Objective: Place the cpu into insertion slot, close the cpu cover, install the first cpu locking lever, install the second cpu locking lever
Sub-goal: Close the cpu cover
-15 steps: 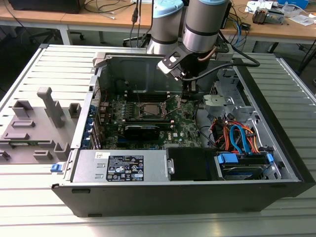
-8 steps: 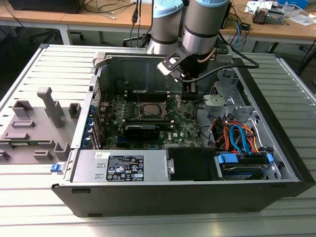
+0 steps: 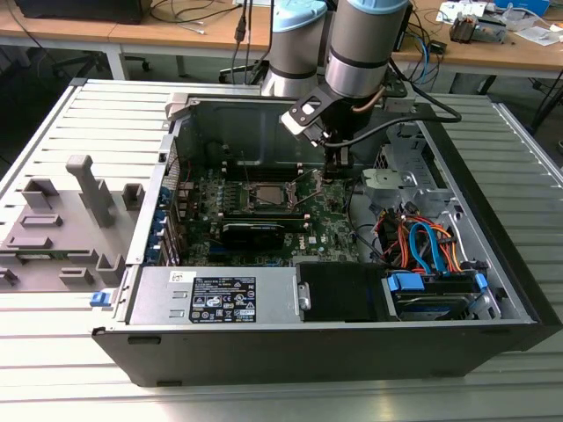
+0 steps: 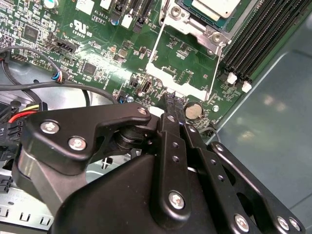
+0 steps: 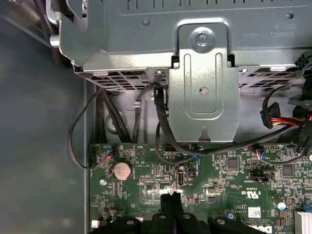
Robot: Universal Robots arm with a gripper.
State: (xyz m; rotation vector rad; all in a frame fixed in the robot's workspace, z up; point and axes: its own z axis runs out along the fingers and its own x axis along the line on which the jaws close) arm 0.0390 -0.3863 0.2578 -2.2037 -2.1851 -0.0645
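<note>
Matte black gripper (image 4: 173, 102), fingers clenched together, its serrated tips at the free edge of the cpu cover (image 4: 168, 78). The cover is a thin silvery windowed frame, swung open over the green circuit board (image 4: 97, 41). Beyond, the flat, square, metal-topped cpu (image 4: 214, 6) sits in the silver-rimmed insertion slot (image 4: 195, 25).

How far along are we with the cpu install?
Done: the cpu sits in the slot. In hand: the cover is swung open, off the slot, with the shut gripper at its free edge. Left: closing the cover and latching both levers.
</note>
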